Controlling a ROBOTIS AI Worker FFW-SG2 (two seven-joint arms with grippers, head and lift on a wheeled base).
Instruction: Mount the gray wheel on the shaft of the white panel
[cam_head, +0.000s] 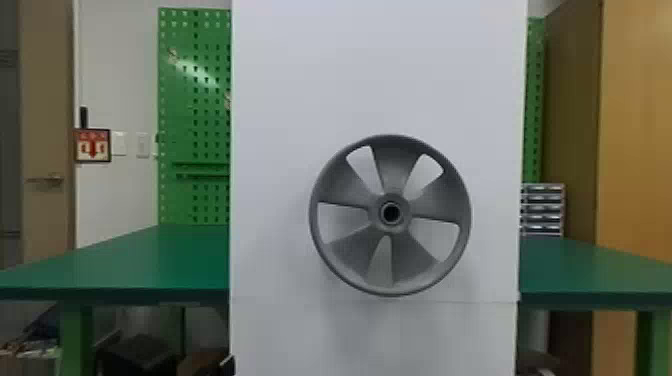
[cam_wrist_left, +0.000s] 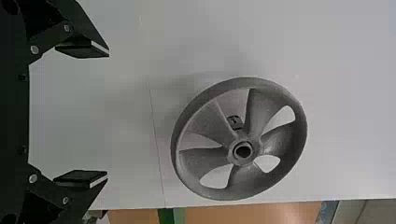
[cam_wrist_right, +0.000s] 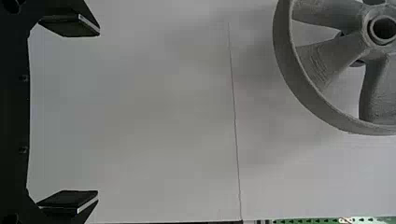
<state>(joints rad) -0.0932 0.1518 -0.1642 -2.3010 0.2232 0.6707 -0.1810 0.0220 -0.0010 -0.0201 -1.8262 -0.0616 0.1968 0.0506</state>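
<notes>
Gray wheel seems seated on the white panel, nearer its right edge; I'd back left gripper and right gripper, wide apart, empty, straight out.

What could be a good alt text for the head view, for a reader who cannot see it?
A gray wheel with five spokes stands upright in front of a tall white panel, its round hub facing the camera. Behind the panel, a green table extends to both sides, with a green pegboard farther back.
</notes>
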